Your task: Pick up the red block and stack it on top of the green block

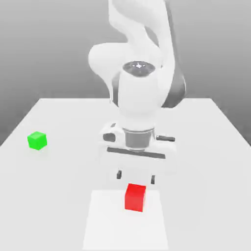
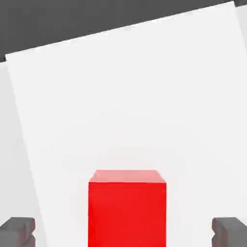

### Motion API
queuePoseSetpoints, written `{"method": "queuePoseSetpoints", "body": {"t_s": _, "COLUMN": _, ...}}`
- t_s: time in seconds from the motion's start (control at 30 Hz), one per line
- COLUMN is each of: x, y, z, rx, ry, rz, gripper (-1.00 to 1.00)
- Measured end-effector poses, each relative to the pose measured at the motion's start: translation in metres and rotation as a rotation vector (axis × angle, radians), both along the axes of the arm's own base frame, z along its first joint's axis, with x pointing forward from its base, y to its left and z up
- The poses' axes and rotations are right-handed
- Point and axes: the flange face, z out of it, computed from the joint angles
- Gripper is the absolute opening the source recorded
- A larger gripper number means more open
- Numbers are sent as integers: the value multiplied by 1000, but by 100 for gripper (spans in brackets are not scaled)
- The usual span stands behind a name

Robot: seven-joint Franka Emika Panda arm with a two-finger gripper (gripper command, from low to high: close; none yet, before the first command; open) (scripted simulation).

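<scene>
The red block (image 1: 135, 197) rests on a bright white patch of the table (image 1: 206, 147) near the front middle of the exterior view. My gripper (image 1: 136, 177) hangs just above and behind it, open, its two dark fingertips (image 1: 119, 174) spread wide. In the hand view the red block (image 2: 127, 207) lies between the two fingertips (image 2: 18, 230), with a clear gap on each side and no contact. The green block (image 1: 37, 140) sits alone far off toward the exterior view's left.
The white arm rises behind the gripper at the table's middle. The bright white patch (image 1: 103, 225) under the red block reaches to the front edge. Dark floor lies beyond the table's edge in the hand view.
</scene>
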Motion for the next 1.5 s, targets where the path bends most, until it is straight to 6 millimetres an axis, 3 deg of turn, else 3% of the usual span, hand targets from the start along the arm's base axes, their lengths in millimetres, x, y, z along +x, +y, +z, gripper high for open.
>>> {"method": "queuePoseSetpoints", "body": {"t_s": 0.1, "x": -2, "y": 0, "z": -28, "rx": 0, "ry": 3, "rz": 1, "gripper": 0}}
{"method": "queuePoseSetpoints", "body": {"t_s": 0.13, "x": -3, "y": 0, "z": -36, "rx": 0, "ry": 4, "rz": 1, "gripper": -100}}
{"method": "queuePoseSetpoints", "body": {"t_s": 0.37, "x": -3, "y": 1, "z": -38, "rx": 0, "ry": 3, "rz": 2, "gripper": -100}}
{"method": "queuePoseSetpoints", "body": {"t_s": 0.6, "x": -3, "y": 0, "z": 18, "rx": -1, "ry": 3, "rz": 2, "gripper": -100}}
{"method": "queuePoseSetpoints", "body": {"t_s": 0.73, "x": -7, "y": -86, "z": 32, "rx": -13, "ry": 1, "rz": -225, "gripper": -100}}
{"method": "queuePoseSetpoints", "body": {"t_s": 0.83, "x": -24, "y": -148, "z": 39, "rx": -21, "ry": 0, "rz": -396, "gripper": -100}}
{"method": "queuePoseSetpoints", "body": {"t_s": 1.0, "x": -83, "y": -251, "z": 49, "rx": -28, "ry": 1, "rz": -715, "gripper": -100}}
{"method": "queuePoseSetpoints", "body": {"t_s": 1.17, "x": -173, "y": -329, "z": 57, "rx": -24, "ry": 3, "rz": -1038, "gripper": -100}}
{"method": "queuePoseSetpoints", "body": {"t_s": 1.27, "x": -237, "y": -358, "z": 60, "rx": -16, "ry": 4, "rz": -1231, "gripper": -100}}
{"method": "queuePoseSetpoints", "body": {"t_s": 1.37, "x": -306, "y": -374, "z": 62, "rx": -4, "ry": 3, "rz": -1424, "gripper": -100}}
{"method": "queuePoseSetpoints", "body": {"t_s": 1.43, "x": -327, "y": -377, "z": 61, "rx": 3, "ry": -1, "rz": -1486, "gripper": -100}}
{"method": "queuePoseSetpoints", "body": {"t_s": 1.5, "x": -332, "y": -378, "z": 59, "rx": 9, "ry": -7, "rz": -1501, "gripper": -100}}
